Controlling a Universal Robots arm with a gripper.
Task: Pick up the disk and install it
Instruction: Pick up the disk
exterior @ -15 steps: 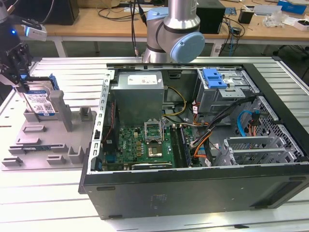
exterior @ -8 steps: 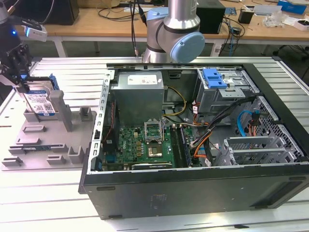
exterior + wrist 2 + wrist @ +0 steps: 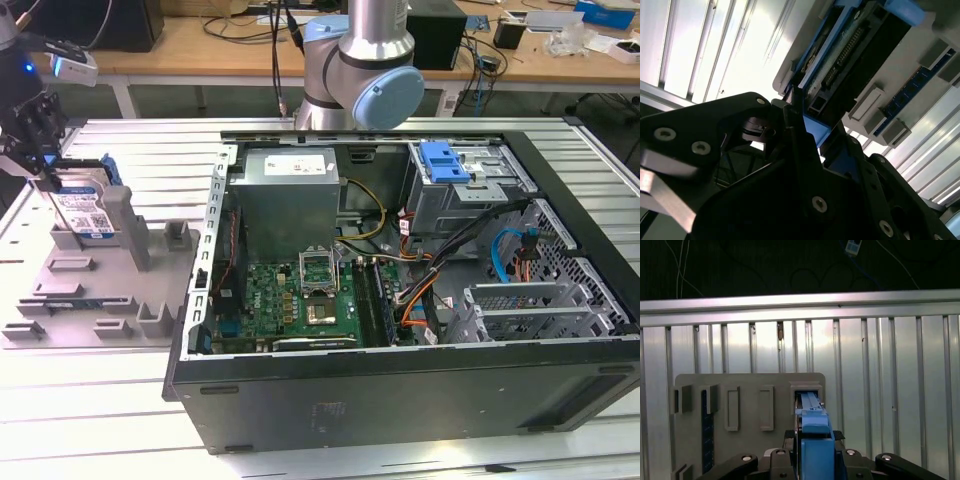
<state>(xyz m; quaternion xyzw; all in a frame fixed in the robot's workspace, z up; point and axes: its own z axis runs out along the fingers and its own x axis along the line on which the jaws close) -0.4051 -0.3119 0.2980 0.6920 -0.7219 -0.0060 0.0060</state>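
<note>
Here, in the exterior view, the gripper (image 3: 42, 168) hangs over a grey fixture tray (image 3: 60, 300) at the exterior view's left, beside the open computer case (image 3: 400, 390). Its fingers reach down onto the top edge of the disk (image 3: 86, 210), which stands upright in a tray slot. In the second wrist view, a black finger (image 3: 792, 122) presses against the disk's blue carrier (image 3: 816, 129). In the first wrist view, the fingers (image 3: 790, 436) are closed tight on both sides of that carrier (image 3: 815, 440), with the disk seated in its slot.
</note>
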